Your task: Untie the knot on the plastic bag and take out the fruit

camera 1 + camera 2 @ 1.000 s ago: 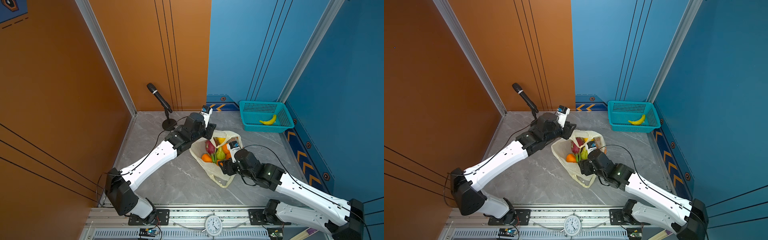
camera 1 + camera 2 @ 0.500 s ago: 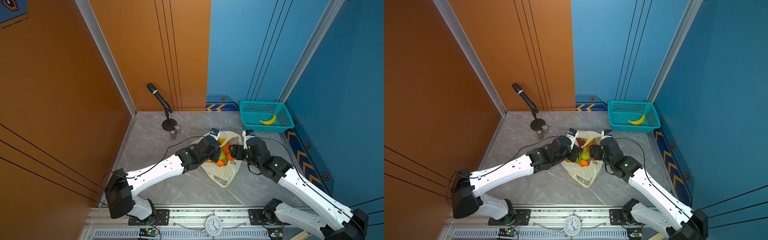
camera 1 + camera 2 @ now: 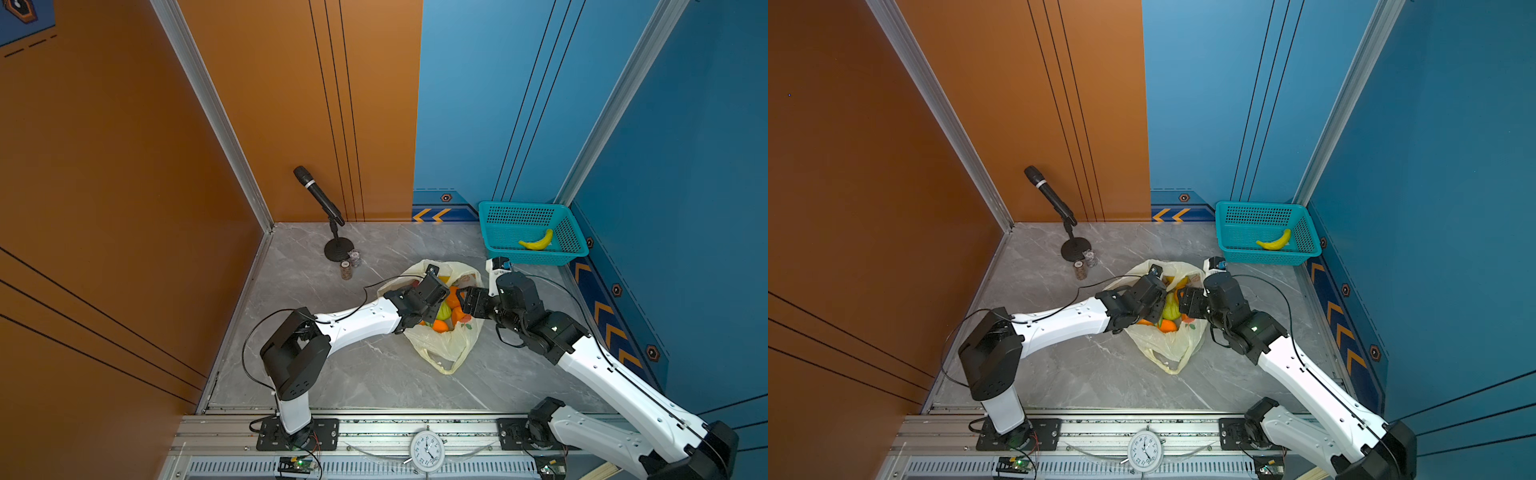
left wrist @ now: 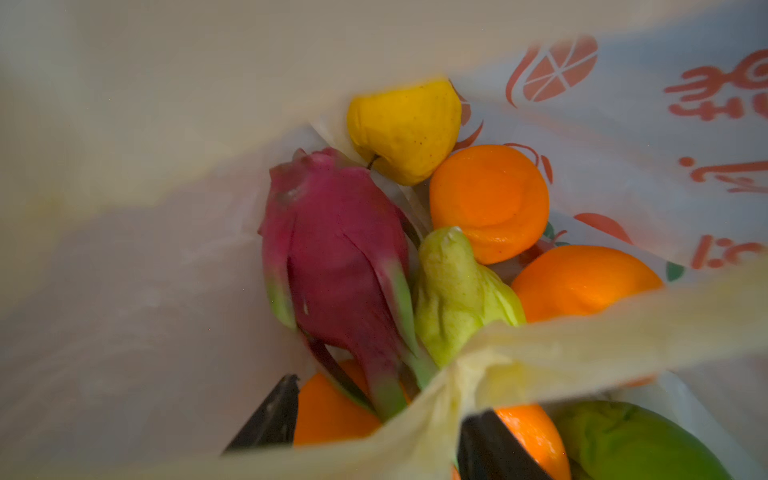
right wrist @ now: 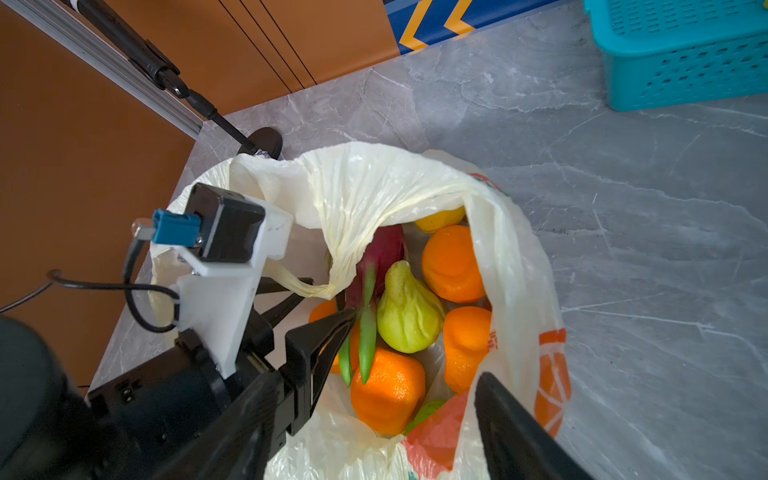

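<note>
The pale yellow plastic bag (image 3: 449, 349) (image 3: 1173, 345) lies mid-floor with its mouth gaping open; no knot is in view. Inside lies the fruit: a pink dragon fruit (image 4: 336, 257) (image 5: 386, 249), several oranges (image 4: 488, 199) (image 5: 451, 262), a green pear-like one (image 4: 453, 291) and a yellow one (image 4: 403, 124). My left gripper (image 3: 444, 304) (image 4: 384, 399) (image 5: 328, 307) reaches into the mouth from the left, open, astride an orange and the dragon fruit's tail. A bag strip (image 4: 582, 332) drapes across it. My right gripper (image 3: 460, 302) (image 5: 380, 399) faces it from the right, open over the bag's right rim.
A teal basket (image 3: 498, 249) (image 5: 681, 62) holding a yellow banana (image 3: 538, 242) stands at the back right corner. A microphone on a stand (image 3: 318, 195) and two small jars (image 3: 347, 266) sit at the back left. Walls close in on three sides.
My left gripper came from the bag's back rim down into its mouth and opened wider. My right gripper swung from the bag's front side up to its right rim.
</note>
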### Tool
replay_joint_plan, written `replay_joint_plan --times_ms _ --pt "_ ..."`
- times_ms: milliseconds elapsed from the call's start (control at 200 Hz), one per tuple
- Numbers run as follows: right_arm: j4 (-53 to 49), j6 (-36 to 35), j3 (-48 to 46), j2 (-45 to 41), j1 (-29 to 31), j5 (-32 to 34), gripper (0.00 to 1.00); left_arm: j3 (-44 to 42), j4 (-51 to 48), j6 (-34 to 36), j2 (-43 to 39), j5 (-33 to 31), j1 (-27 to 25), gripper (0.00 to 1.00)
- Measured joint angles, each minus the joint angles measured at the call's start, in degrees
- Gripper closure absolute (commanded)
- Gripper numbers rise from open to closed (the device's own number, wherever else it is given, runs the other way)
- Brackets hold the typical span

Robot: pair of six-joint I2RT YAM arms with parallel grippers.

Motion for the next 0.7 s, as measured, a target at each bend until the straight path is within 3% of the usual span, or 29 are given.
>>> replay_joint_plan --times_ms 220,701 --pt "0.00 0.04 0.00 -1.14 -0.04 -0.20 0.20 4.96 0.13 2.01 5.38 -0.33 2.84 0.20" --pt "0.00 0.13 -0.11 -3.34 -0.66 -0.33 0.11 12.48 0.85 0.85 14.93 4.00 6.21 0.09"
